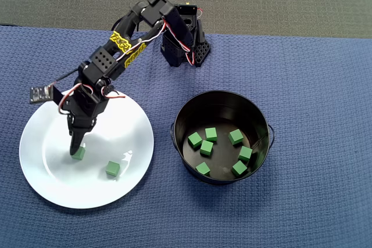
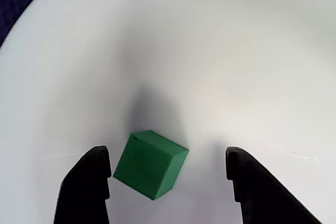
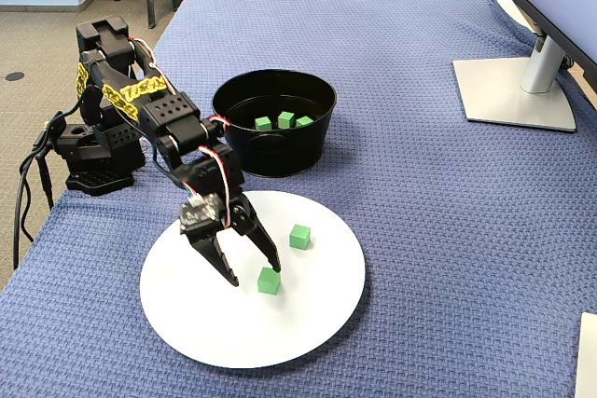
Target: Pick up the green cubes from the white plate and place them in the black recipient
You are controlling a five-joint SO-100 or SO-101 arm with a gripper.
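End effector (image 2: 168,174) open around 1 green cube (image 2: 150,164) — it sits rotated, near the left finger (image 2: 86,182) — closing may twist it free.

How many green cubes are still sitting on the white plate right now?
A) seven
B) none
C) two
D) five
C: the overhead view shows just two green cubes on the white plate, one by the open gripper and another a little to its right, while seven more already lie in the black pot.
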